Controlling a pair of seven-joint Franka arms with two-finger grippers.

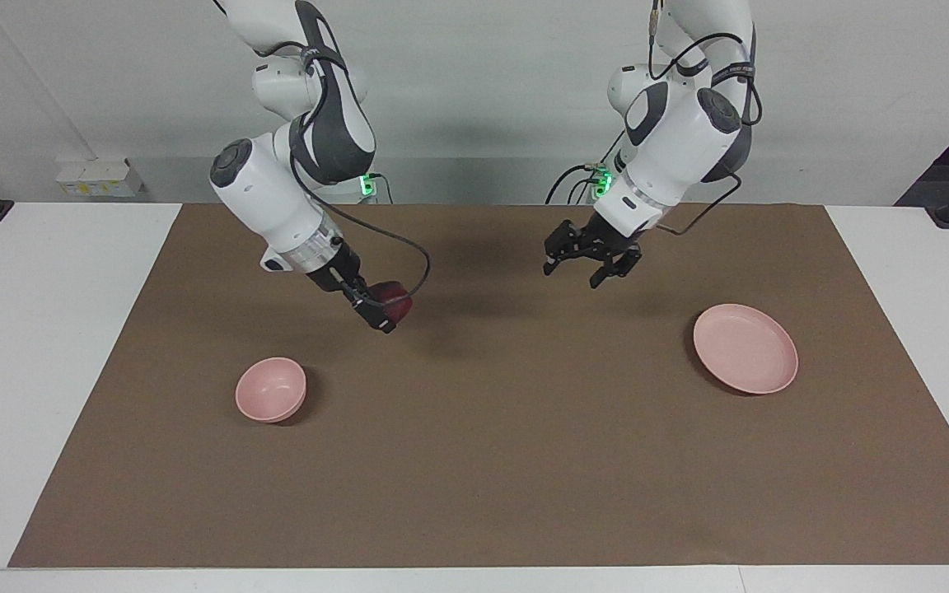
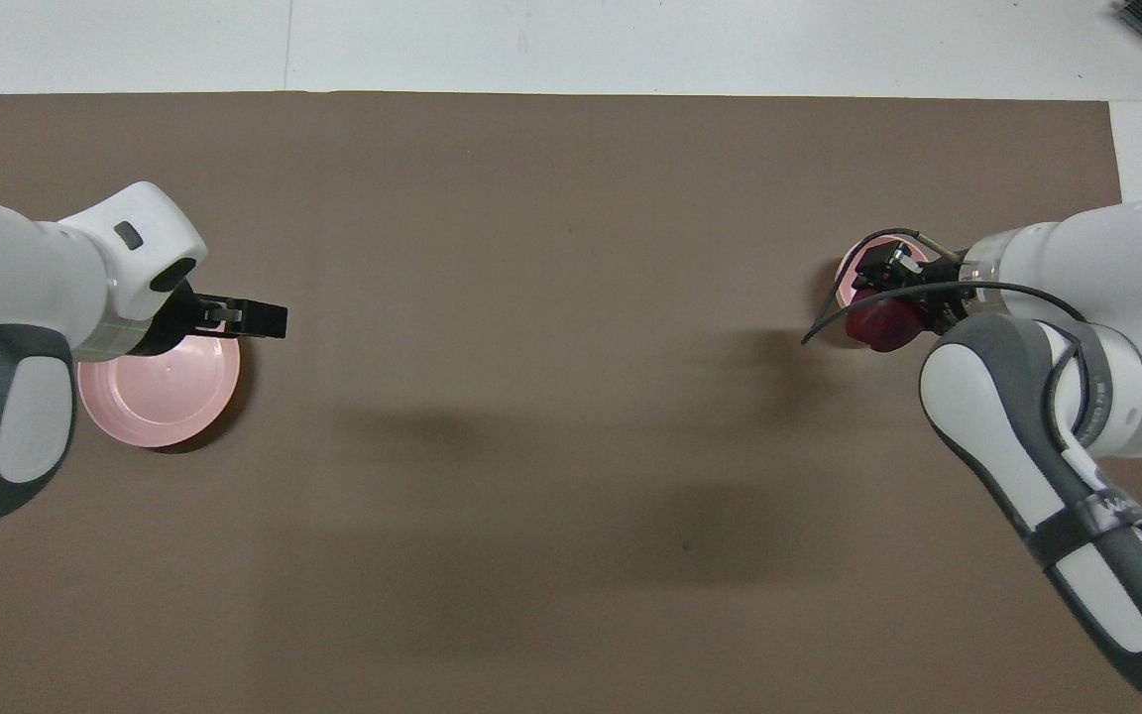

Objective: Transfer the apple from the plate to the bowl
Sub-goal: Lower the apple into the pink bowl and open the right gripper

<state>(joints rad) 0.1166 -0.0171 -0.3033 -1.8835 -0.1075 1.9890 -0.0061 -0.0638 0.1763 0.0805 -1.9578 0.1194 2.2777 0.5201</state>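
I have the apple clamped in the right gripper, mid-left of the facing frame, up in the air; the bowl sits lower-left of it. The left gripper, fingers spread and empty, waits upper right near the plate.

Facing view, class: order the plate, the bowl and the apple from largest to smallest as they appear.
1. plate
2. bowl
3. apple, partly hidden in the right gripper and raised over the mat, so its look is less sure.
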